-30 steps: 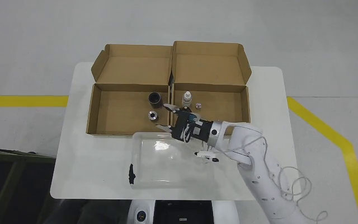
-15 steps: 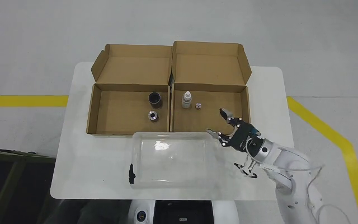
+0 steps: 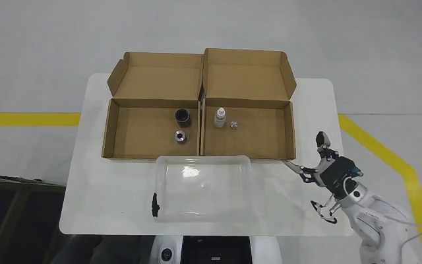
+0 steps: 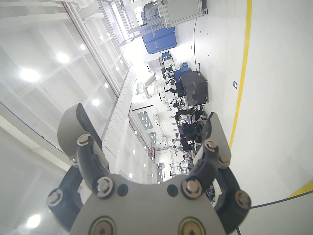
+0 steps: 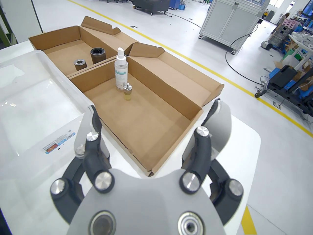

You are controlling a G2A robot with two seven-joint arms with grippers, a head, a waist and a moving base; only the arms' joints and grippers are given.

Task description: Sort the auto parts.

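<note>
- Four parts sit in two cardboard boxes in the top view. A dark sleeve (image 3: 182, 117) and a metal ring (image 3: 179, 136) are in the sleeve box (image 3: 138, 132). A spray bottle (image 3: 220, 117) and a small fitting (image 3: 233, 123) are in the bottle box (image 3: 264, 135).
- A clear bin (image 3: 204, 198) lies just in front of them. A small black piece (image 3: 155, 204) is at its end wall, and I cannot tell whether it is inside or outside.
- The right gripper (image 3: 308, 155) hangs over the table (image 3: 99, 185) by the bottle box's near corner, fingers spread and empty.
- In the left wrist view, the left gripper (image 4: 145, 125) points about level into the hall, jaws apart, with nothing between them.
- In the right wrist view, the bottle (image 5: 121, 70) stands upright with the fitting just beside it.
- Judging by this, the parts are probably sorted, and the right arm is drawing back. Leave the black piece where it is.
</note>
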